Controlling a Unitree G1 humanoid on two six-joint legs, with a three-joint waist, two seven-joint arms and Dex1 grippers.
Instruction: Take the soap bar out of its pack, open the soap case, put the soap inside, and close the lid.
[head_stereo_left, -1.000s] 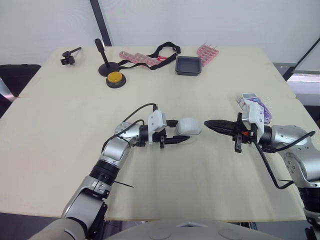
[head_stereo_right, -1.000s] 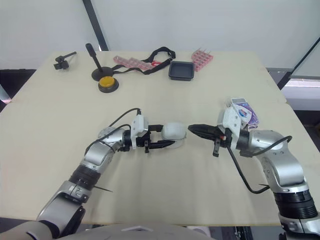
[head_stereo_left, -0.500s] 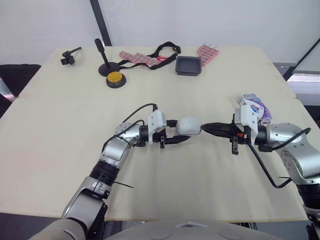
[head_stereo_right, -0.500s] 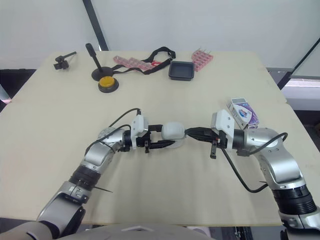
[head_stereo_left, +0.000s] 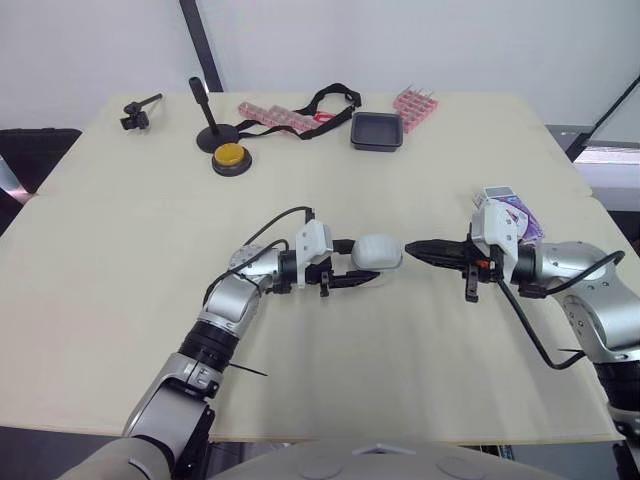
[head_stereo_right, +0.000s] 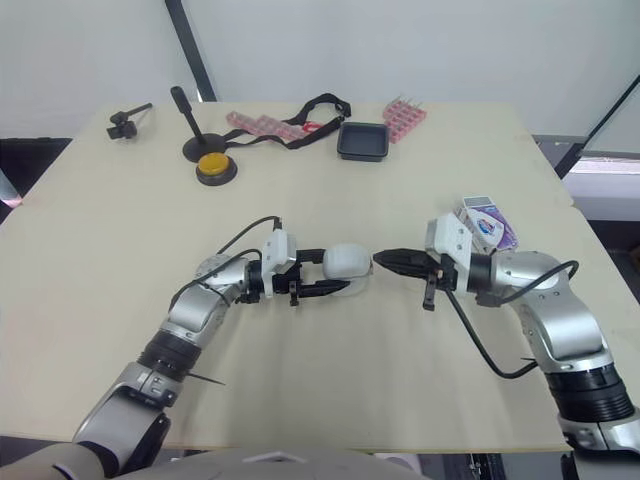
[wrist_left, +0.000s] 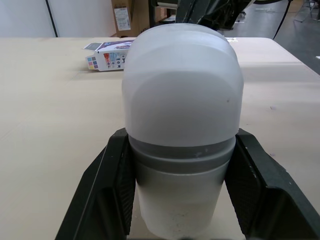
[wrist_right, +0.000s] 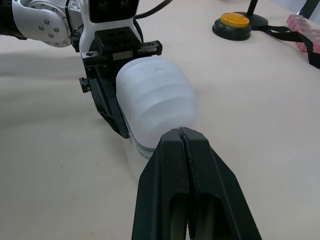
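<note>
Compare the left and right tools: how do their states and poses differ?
The left black two-finger tool is spread and clamped on the translucent white plastic soap case; the right black two-finger tool is pressed shut and empty. The left tool points right, the right tool left, toward the case. Both are roughly level.

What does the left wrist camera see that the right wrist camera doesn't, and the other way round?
Of these two, the left wrist view brings the soap pack, lying on the table behind the soap case. The right wrist view brings the right gripper, its fingers shut and pointing at the case, plus the yellow button and a pink strip. Both share the white soap case, clamped in the left gripper, and the table.
</note>
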